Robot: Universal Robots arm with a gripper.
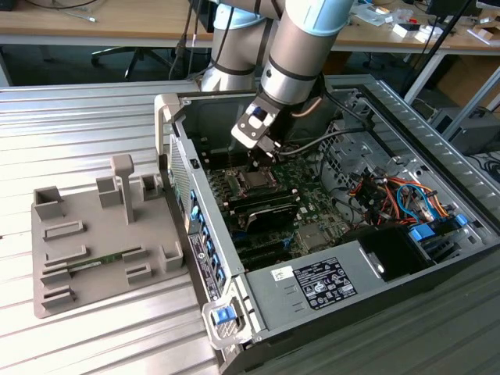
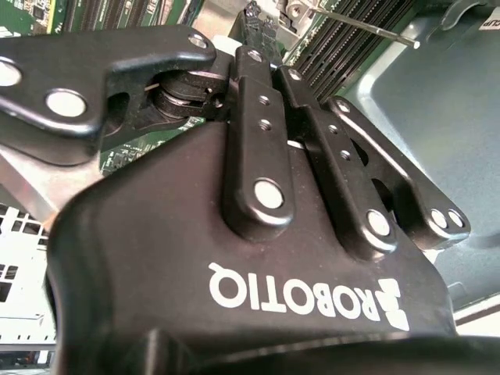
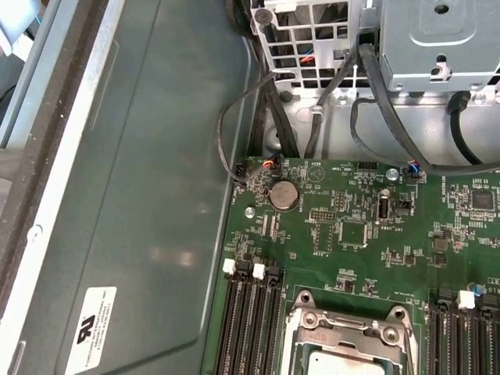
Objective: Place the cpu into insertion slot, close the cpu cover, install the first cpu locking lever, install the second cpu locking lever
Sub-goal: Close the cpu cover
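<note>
Open computer case, seen from the exterior view: my gripper hangs just above the insertion slot in the green circuit board, with the case walls well apart on every side. In the second wrist view my gripper has its fingers clenched together, with nothing visible between them. A thin metal rod runs just beside the tips; I cannot tell whether they touch it. In the first wrist view the cpu sits in the slot, its silver top showing through the cpu cover, which appears folded down flat. Memory slots flank the socket closely, and black cables crowd the board's far edge.
</note>
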